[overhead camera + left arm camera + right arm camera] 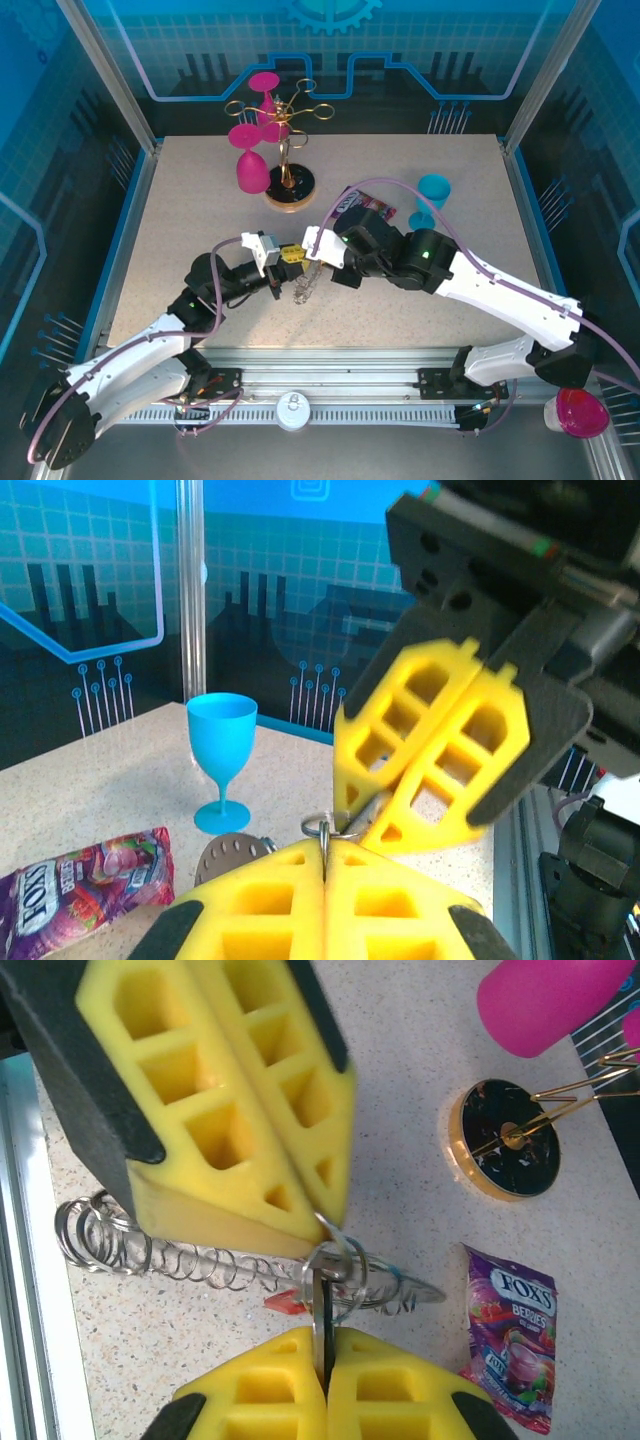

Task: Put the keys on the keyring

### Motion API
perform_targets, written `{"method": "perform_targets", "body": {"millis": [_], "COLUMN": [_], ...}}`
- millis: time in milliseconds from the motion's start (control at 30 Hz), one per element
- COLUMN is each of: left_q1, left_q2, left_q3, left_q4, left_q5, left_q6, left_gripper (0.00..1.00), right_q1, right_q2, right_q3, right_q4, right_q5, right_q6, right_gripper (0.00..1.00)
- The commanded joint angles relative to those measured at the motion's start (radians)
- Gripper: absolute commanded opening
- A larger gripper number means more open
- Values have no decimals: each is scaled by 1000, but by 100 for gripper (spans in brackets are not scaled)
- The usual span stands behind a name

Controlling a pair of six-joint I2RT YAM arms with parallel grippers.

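Observation:
Both grippers meet tip to tip above the middle of the table. My left gripper (288, 258) (325, 845) is shut on a thin silver wire loop of the keyring (228, 855). The keyring (303, 290) hangs below the fingers; the right wrist view shows it edge-on (220, 1265), fringed with wire loops. My right gripper (308, 255) (324, 1338) is shut on a dark metal strip, with silver loops just beyond it. The red head of the key (285, 1302) pokes out just left of those fingertips. I cannot tell whether the dark strip is its blade.
A gold glass stand on a black-and-gold base (290, 187) (505, 1140) holds pink goblets (252, 170) at the back. A blue goblet (433, 195) (222, 750) and a purple candy packet (368, 205) (510, 1330) lie behind the grippers. A pink cup (580, 412) sits off the table, near right.

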Motion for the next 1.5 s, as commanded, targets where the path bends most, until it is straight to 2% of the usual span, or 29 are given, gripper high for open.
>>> {"method": "perform_targets", "body": {"millis": [0,300,433,567,700,767,833,933,1000,1133,1300,1467], "left_q1": [1,1,1,1,1,1,1,1,1,3,5,5], "left_q2": [-32,-44,-10,-49,-157,-237,-334,-506,-599,-696,-647,-556], "left_q3": [27,64,62,12,-40,-64,-68,-72,-75,-64,-36,-16], "left_q4": [-48,-267,-288,-231,-224,-239,-306,-437,-501,-580,-605,-605], "left_q5": [16,-10,-39,-97,-219,-347,-520,-776,-903,-1070,-1124,-1121], "left_q6": [50,209,217,162,92,37,-33,-140,-191,-247,-273,-305], "left_gripper": [0,0,1,43,72,87,97,99,99,99,99,99], "right_q1": [-15,-32,-39,-66,-78,-82,-86,-85,-80,-70,-61,-79], "right_q2": [-27,0,56,118,177,208,248,328,394,534,627,626], "right_q3": [43,86,128,164,190,195,204,253,296,391,337,176], "right_q4": [0,-34,-15,21,65,101,137,192,231,315,455,482], "right_q5": [49,54,45,6,-14,-34,-66,-130,-167,-232,-274,-201], "right_q6": [0,-29,-71,-98,-109,-105,-94,-58,-33,71,207,180], "right_gripper": [0,0,0,0,0,0,0,0,0,0,0,0]}}
